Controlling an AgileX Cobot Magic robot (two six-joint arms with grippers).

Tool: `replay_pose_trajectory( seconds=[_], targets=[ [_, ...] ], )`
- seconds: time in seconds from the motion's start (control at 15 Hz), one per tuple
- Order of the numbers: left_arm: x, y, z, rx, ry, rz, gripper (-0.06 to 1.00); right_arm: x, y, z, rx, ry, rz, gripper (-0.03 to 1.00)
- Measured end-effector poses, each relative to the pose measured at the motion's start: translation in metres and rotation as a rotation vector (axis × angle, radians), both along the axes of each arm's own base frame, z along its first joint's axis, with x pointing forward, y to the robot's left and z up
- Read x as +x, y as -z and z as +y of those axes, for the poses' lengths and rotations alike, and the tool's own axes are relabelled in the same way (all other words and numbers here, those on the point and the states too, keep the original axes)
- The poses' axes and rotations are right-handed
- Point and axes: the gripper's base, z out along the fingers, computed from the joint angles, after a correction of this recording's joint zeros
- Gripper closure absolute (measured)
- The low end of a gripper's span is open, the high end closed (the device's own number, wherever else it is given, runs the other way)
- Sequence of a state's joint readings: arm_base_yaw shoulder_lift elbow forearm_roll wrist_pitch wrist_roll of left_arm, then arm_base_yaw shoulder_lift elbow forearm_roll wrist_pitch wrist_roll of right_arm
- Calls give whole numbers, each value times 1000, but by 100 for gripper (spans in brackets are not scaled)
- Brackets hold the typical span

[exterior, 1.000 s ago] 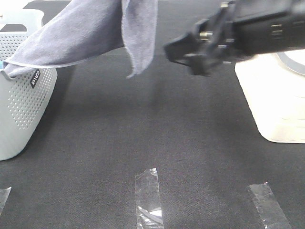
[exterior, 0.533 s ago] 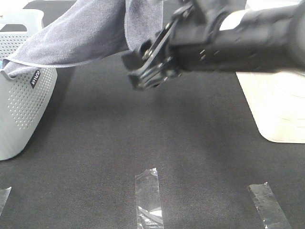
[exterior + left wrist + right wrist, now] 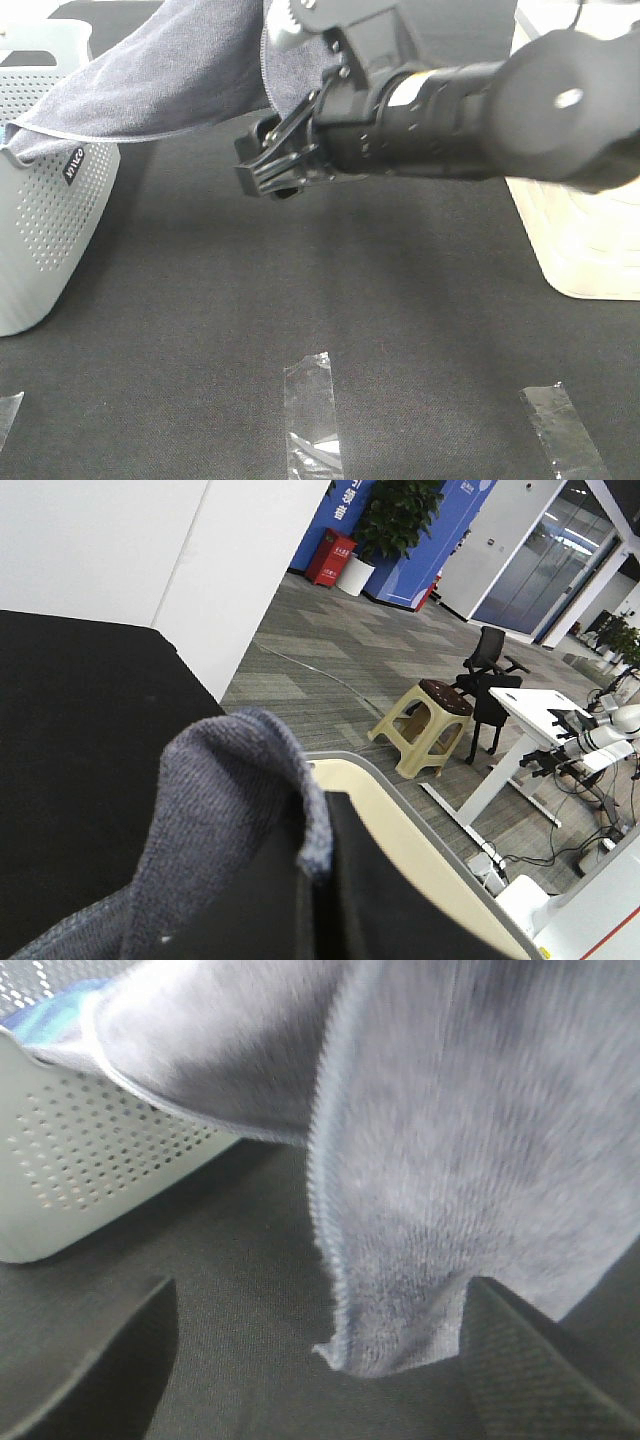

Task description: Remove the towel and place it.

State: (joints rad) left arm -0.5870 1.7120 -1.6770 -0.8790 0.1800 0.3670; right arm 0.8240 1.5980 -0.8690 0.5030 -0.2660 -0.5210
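Observation:
The grey-lavender towel (image 3: 170, 70) hangs from above, and one end still drapes over the rim of the grey perforated basket (image 3: 50, 220) at the left. In the left wrist view a bunched fold of the towel (image 3: 230, 810) sits against the dark finger of my left gripper (image 3: 320, 880), which is shut on it. That gripper is above the exterior view's top edge. My right gripper (image 3: 268, 172) is open just below the towel's hanging corner. In the right wrist view that corner (image 3: 400, 1260) dangles between the two spread fingers (image 3: 500, 1360), with the basket (image 3: 90, 1180) behind it.
A white block-shaped base (image 3: 580, 230) stands at the right on the black mat. Strips of clear tape (image 3: 310, 410) (image 3: 560, 430) lie near the front edge. A bright blue cloth (image 3: 50, 1015) shows in the basket under the towel.
My right arm has swung left from the right side to the towel's hanging corner, with its jaws spreading a little wider. The towel and basket have hardly moved.

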Motion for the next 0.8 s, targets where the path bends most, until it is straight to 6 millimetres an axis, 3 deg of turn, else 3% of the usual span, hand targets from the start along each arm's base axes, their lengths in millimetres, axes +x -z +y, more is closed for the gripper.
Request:
replay_pose_trajectory(
  seconds=[0.6,0.8],
  targets=[
    [0,0,0,6,0,-4,94,19,21,0,103,218,19,24],
    [0,0,0,10,-1,-7,94,24,27,0,101,249,-15,31]
  ],
)
